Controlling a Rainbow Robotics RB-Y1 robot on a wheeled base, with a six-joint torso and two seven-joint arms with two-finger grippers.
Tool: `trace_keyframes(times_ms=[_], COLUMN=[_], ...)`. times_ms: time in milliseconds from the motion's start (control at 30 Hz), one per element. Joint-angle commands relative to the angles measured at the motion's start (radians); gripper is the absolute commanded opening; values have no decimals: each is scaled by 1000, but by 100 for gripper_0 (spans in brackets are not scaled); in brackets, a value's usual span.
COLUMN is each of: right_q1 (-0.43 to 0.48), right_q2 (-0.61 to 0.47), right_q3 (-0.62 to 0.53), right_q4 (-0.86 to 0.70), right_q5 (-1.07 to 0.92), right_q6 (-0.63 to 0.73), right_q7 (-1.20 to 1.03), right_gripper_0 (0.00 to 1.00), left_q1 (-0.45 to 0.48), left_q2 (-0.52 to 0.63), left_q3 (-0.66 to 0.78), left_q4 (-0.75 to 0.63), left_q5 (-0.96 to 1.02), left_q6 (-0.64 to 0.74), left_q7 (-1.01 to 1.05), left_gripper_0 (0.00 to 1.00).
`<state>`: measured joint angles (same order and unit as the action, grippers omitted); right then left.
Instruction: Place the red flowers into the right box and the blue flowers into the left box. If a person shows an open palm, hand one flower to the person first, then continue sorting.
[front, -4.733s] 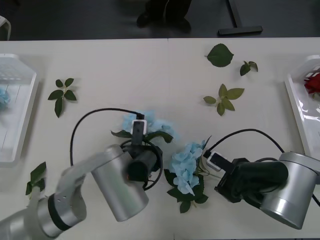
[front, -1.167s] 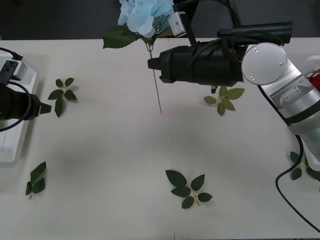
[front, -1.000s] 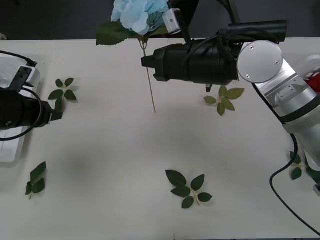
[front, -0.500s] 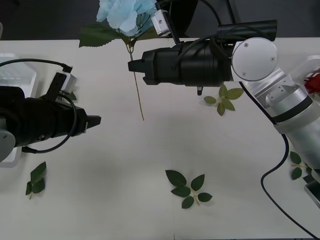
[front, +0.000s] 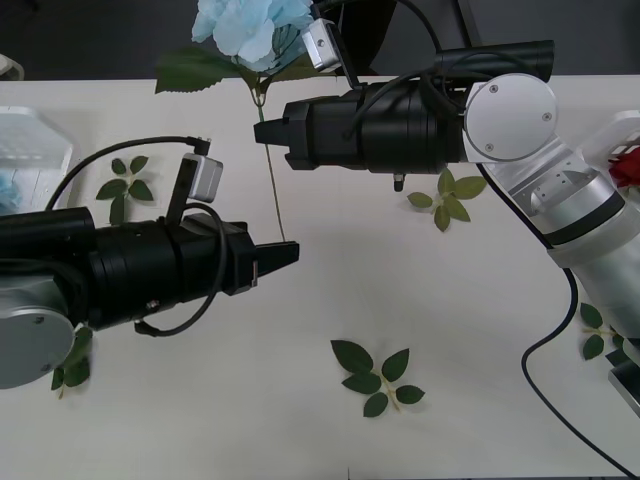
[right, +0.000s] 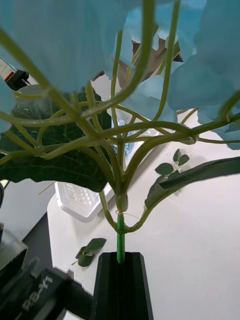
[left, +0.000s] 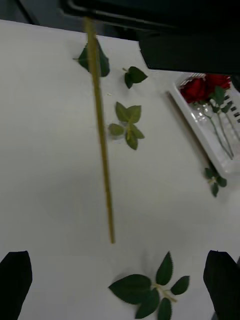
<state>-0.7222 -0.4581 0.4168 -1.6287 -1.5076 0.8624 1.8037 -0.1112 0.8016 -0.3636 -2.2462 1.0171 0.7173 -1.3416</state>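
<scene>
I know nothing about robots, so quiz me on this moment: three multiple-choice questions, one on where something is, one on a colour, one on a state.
1. Where is the blue flower?
A. Lying on the table
B. Held up in the air by the right gripper
C. Inside the right box

2. What colour are the flowers in the right box?
A. Red
B. Yellow
C. White

3. How are the left gripper fingers?
A. Shut on a leaf
B. Shut on the stem
C. Open, holding nothing

Answers:
1 B, its stem hangs down from the clamped fingers above the table.
2 A, the left wrist view shows red flowers there.
3 C, the fingertips sit apart with the stem tip ahead of them.
</scene>
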Motion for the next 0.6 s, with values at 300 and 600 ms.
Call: trace_keyframes(times_ms=[300,600], right_q1=[-39,-39], right_q2=[22,18], right_q3=[7,7], right_q4=[-11,-11], right_q5=[-16,-16], right_q6=[6,6], right_q7=[29,28], right_gripper_0=[0,0], left_q1=[-65,-76], left_q2=[-157,-128], left_q3=[-26,-74], left_q4=[97,112], left_q5=[-69,-89], left_q6=[-90,-170], left_q7=[32,29], left_gripper_0=[100,0])
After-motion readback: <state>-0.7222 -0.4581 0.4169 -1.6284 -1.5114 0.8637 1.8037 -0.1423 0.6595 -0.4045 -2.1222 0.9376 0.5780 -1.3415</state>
